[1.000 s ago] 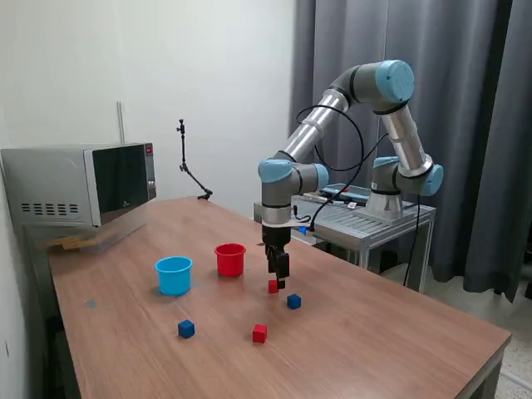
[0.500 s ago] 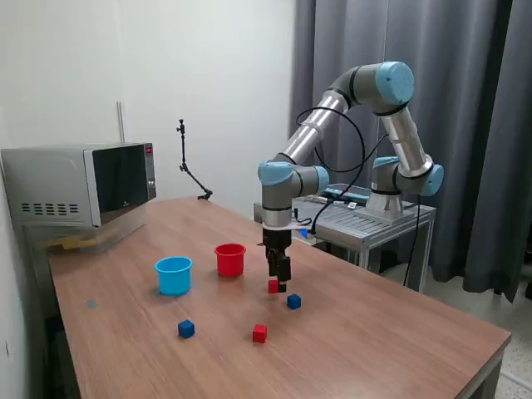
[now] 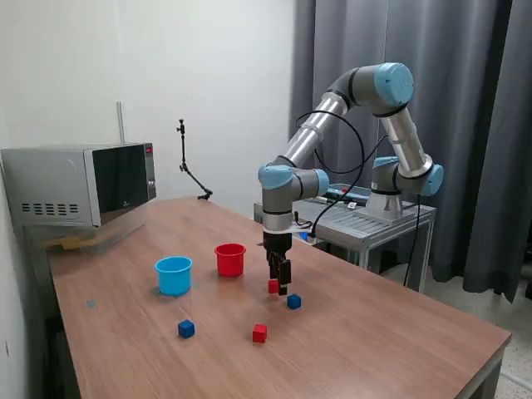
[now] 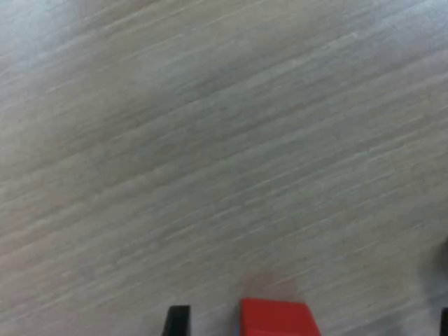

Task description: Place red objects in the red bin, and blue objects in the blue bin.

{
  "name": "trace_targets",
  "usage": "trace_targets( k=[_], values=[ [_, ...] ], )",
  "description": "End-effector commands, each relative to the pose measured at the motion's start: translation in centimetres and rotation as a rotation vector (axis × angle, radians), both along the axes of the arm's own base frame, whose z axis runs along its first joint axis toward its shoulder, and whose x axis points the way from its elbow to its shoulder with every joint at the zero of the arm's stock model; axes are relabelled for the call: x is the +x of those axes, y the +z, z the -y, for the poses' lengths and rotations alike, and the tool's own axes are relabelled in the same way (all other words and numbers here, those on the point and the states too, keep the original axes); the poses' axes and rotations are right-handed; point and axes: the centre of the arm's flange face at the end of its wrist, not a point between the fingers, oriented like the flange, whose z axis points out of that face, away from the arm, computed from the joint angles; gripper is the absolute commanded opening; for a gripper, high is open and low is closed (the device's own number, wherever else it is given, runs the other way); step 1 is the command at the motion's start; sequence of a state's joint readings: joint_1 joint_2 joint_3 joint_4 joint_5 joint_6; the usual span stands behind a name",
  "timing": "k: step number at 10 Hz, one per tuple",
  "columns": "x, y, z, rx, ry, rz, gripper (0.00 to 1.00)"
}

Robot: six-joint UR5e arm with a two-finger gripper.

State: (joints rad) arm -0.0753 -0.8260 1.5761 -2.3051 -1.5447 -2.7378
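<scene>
A microwave (image 3: 81, 184) sits at the far end of the table (image 3: 374, 332), well apart from the gripper (image 3: 278, 285), and a thin black stand (image 3: 189, 173) rises behind it near the wall. A metal cart (image 3: 366, 218) holds the arm's base beyond the table edge. Nothing stands between the gripper and the cubes.

The gripper points straight down, its tips at the tabletop. One red cube (image 3: 273, 286) lies right at the fingers; in the wrist view the cube (image 4: 274, 318) sits just beside a dark fingertip (image 4: 178, 320) with a narrow gap showing, so the jaws look parted and not yet clamped on it.

A blue cube (image 3: 293, 302) lies just beside the gripper, nearer the camera. The second red cube (image 3: 259, 333) lies farther forward, and the other blue cube (image 3: 186, 329) is well off to the exterior view's left. The red cup (image 3: 230, 259) stands near the gripper, on the exterior view's left, with the blue cup (image 3: 174, 275) beyond it.
</scene>
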Motion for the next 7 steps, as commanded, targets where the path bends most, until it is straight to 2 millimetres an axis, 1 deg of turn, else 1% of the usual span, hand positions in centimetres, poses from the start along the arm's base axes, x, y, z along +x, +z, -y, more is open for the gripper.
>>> trace_targets(
  k=[1, 7],
  values=[
    [0.06, -0.12, -0.11, 0.002, -0.004, 0.001, 1.00],
    [0.40, -0.55, -0.70, 0.001, -0.015, 0.014, 1.00]
  ],
)
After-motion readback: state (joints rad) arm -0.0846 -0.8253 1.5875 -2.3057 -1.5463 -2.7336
